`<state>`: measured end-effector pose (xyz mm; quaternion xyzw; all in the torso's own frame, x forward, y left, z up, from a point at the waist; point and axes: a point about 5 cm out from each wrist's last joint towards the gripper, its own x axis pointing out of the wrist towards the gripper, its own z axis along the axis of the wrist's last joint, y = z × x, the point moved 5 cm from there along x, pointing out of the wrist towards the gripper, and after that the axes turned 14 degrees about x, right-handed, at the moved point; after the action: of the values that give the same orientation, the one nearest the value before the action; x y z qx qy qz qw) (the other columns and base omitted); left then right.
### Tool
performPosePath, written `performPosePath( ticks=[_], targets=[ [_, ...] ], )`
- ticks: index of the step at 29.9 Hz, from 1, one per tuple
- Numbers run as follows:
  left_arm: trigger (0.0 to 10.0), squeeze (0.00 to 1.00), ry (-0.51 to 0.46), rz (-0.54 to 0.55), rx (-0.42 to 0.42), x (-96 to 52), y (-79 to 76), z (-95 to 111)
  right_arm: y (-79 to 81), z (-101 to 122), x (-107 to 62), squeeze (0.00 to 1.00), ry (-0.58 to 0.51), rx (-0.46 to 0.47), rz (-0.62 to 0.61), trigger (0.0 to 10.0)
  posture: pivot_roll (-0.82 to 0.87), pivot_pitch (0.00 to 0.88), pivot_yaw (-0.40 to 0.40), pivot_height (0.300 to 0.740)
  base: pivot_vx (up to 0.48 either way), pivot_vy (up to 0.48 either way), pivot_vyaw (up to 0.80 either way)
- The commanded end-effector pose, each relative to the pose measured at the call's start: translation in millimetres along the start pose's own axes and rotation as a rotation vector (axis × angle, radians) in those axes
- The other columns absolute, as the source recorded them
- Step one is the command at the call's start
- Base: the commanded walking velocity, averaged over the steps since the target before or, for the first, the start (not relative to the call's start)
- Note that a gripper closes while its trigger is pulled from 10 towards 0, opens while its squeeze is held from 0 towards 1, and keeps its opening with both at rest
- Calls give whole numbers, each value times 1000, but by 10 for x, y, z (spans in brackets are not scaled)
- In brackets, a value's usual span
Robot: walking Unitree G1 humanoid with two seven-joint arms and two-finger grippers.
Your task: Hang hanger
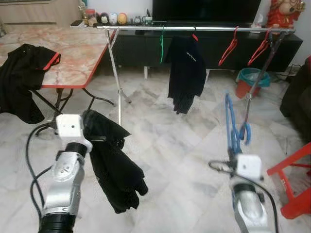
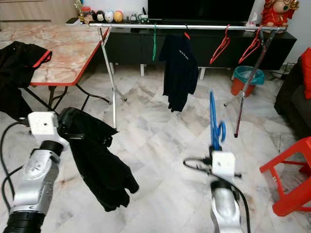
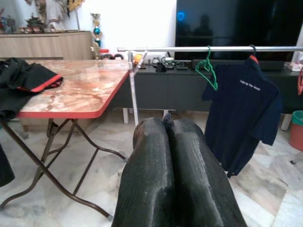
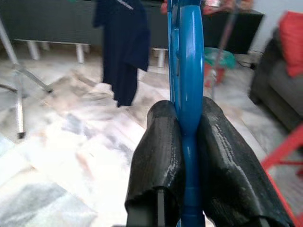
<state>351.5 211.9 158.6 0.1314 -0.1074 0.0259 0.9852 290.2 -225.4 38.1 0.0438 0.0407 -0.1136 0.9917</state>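
**A blue hanger is held up, a black shirt is held low**

A blue hanger point(image 1: 232, 127) is pinched tight between the two black fingers of the right gripper point(image 4: 185, 142). It is held upright at the lower right of the left eye view, out in front of the rail and apart from it. A black shirt point(image 1: 112, 165) is seen hanging at the left gripper point(image 3: 171, 156), at the lower left. The fingers there are pressed together, and the cloth seems to be caught between them, though the pinch itself is hidden.

A long silver rail point(image 1: 194, 29) is stretched across the top. A green hanger point(image 1: 162, 46), a dark shirt point(image 1: 186, 73) and two red hangers point(image 1: 228, 48) are hung on it. More black clothes point(image 1: 22, 77) are laid on the table point(image 1: 80, 53) at the upper left.
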Motion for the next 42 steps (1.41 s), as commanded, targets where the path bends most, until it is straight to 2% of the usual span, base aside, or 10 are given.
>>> performPosePath(
  ticks=[1, 5, 7, 12, 15, 19, 34, 42],
  targets=[
    [10000, 0, -25, 9, 8, 20, 8, 44, 1, 180, 27, 0, -63, 16, -10, 10000, 18, 0, 8, 740, 0, 0, 0],
    [10000, 0, -19, -2, 9, 26, -45, 28, 43, 243, 88, 0, -80, 25, -14, 10000, 26, 0, 6, 740, 0, 256, 0],
    [10000, 0, -24, 1, 6, 42, -45, 38, 116, 254, 122, 0, -81, 31, 8, 10000, 35, 0, 2, 740, 0, 371, 0],
    [10000, 0, -27, 10, 9, 57, -15, 48, 188, 288, 160, 0, -89, 37, 17, 10000, 40, 0, 0, 740, 0, 373, 0],
    [10000, 0, -24, 13, 20, 61, -10, 38, 312, 326, 176, 0, -97, 48, 57, 10000, 48, 0, -3, 740, 0, 375, 0],
    [10000, 0, -27, 14, 15, 70, -14, 48, 287, 304, 181, 0, -86, 92, 31, 10000, 51, 0, -4, 740, 0, 375, 0],
    [10000, 0, -39, 30, 22, 108, 33, 90, 417, 354, 213, 0, -102, 49, 74, 10000, 57, 0, 0, 740, 0, 375, 0],
    [10000, 0, -40, 37, 27, 118, 57, 97, 378, 374, 240, 0, -108, 42, 66, 10000, 62, 0, -2, 740, 0, 375, 0]
  ],
)
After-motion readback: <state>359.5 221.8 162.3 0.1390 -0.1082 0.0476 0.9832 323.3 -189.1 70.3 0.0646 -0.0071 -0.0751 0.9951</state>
